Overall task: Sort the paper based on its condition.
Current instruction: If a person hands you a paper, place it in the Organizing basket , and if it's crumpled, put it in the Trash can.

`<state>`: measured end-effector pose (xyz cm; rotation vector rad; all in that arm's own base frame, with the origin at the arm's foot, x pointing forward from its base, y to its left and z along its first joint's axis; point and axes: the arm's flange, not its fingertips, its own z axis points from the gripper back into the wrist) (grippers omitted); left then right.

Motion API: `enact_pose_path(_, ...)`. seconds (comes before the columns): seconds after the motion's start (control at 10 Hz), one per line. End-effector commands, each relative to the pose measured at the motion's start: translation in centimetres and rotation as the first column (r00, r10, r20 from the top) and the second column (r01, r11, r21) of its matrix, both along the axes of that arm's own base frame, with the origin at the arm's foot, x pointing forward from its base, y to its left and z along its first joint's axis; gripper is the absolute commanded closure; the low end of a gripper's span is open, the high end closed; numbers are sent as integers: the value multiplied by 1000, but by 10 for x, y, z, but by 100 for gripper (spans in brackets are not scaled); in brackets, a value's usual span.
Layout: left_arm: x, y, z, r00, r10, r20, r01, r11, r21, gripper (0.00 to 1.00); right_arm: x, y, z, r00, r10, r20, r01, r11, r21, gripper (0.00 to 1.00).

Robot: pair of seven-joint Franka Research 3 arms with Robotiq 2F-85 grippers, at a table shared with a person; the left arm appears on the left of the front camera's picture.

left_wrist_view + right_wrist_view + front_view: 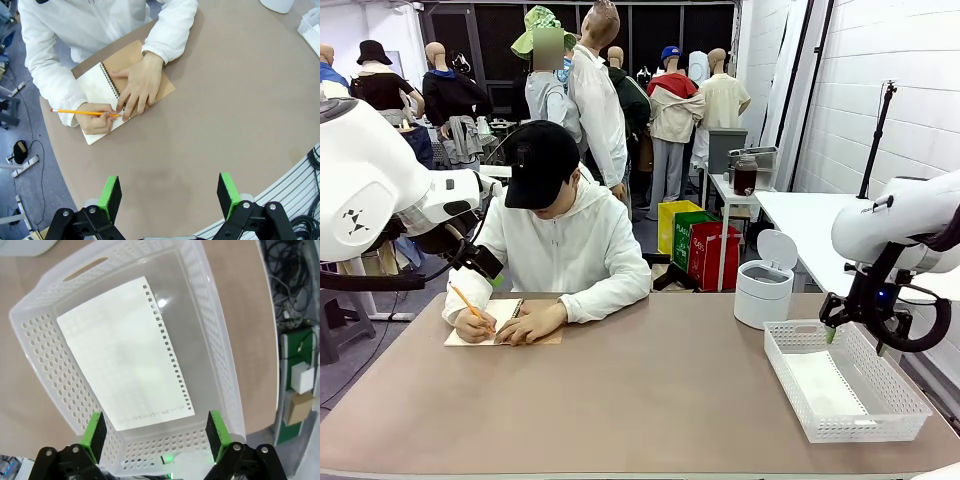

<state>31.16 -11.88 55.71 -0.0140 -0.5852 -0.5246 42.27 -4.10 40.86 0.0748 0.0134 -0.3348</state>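
A flat white sheet of paper (125,370) with a torn perforated edge lies on the floor of the white perforated basket (215,340). My right gripper (155,437) hangs open just above it, with nothing between its green pads. From the front, the basket (905,395) sits at the table's right with the paper (820,385) inside, and my right gripper (832,330) is over its near end. My left gripper (169,197) is open and empty, high over the table's near left. It looks down at a person writing with a pencil (85,112) in a spiral notebook (97,82).
A small white bin (763,292) with its lid up stands just behind the basket. The person's arms and the notebook (505,322) take up the far left of the table. The brown tabletop (640,400) is bare in the middle and front.
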Motion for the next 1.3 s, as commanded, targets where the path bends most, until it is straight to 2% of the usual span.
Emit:
enact_pose_path(0.0, 0, 1, 0, 1000, 0, 2, 0, 1000, -9, 0, 3, 8, 11, 1000, -27, 11, 27, 999, -29, 0)
enact_pose_path(0.1, 0, 1, 0, 1000, 0, 2, 0, 1000, -9, 0, 0, 0, 0, 1000, 0, 0, 0, 1000, 0, 0)
enact_pose_path(1.2, 0, 1, 0, 1000, 0, 2, 0, 1000, -9, 0, 0, 0, 0, 1000, 0, 0, 0, 1000, 0, 0)
